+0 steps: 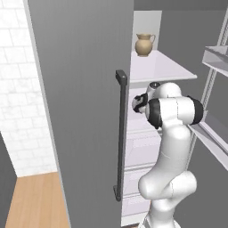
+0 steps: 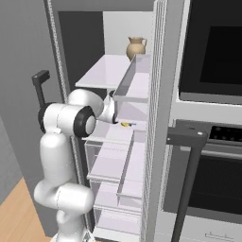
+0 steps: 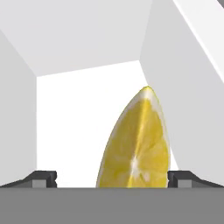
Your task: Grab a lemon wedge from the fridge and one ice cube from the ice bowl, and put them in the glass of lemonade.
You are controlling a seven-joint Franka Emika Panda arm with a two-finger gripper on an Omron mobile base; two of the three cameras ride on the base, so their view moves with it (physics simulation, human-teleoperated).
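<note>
Reaching into the fridge (image 1: 84,89), the tool (image 3: 111,178) stands wide open around the lemon wedge (image 3: 136,144), off-centre towards one fingertip; closing could nudge it across the shelf (image 2: 109,132).

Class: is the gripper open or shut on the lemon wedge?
Open. In the hand view the fingers stand far apart, with the lemon wedge between them, nearer one finger, not clamped.
</note>
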